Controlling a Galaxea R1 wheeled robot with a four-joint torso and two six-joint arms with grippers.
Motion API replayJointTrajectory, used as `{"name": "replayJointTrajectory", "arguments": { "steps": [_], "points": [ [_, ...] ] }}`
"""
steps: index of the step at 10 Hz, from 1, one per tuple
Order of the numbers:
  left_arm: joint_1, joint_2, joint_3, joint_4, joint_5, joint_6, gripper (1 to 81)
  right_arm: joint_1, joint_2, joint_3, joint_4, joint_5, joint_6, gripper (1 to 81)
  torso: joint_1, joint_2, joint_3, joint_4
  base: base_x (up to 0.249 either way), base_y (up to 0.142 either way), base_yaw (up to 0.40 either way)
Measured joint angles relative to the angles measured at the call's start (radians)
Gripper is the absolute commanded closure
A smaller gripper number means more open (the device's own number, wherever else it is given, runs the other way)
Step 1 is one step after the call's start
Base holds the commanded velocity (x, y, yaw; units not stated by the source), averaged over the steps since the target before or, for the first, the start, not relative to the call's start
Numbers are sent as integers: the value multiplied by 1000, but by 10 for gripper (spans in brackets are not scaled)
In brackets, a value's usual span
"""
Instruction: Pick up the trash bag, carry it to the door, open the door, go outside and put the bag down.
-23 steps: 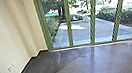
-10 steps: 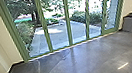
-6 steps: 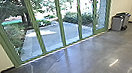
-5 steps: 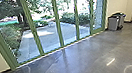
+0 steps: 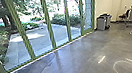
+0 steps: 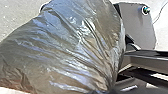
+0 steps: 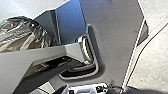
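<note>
No legible txt or nos.

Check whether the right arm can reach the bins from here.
Probably not: the bins stand over by the wall, with a wide stretch of floor between. The robot would likely have to drive closer first.

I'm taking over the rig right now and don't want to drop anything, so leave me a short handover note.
Left gripper: open or shut, cannot tell. The trash bag bunches together close to the left wrist camera, so it probably hangs from this gripper.
Right gripper: open or shut, cannot tell.
Place: indoors, facing green-framed glass panels; the paved yard lies beyond them. Grey bins stand by the wall past the panels.
Done: bag apparently picked up.
Left: reach the door, open it, go outside, put the bag down.
</note>
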Motion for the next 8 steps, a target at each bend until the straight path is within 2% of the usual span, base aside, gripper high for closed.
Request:
{"name": "replayJointTrajectory", "arguments": {
  "steps": [5,8],
  "points": [
    [-1,0,0,0,0,0,811,-1,1,0,0,0,0,10,0,0,0,0,0,0,-178],
    [-1,0,-1,0,0,0,811,-1,2,0,0,0,0,10,0,0,0,0,0,0,0]
  ]
}}
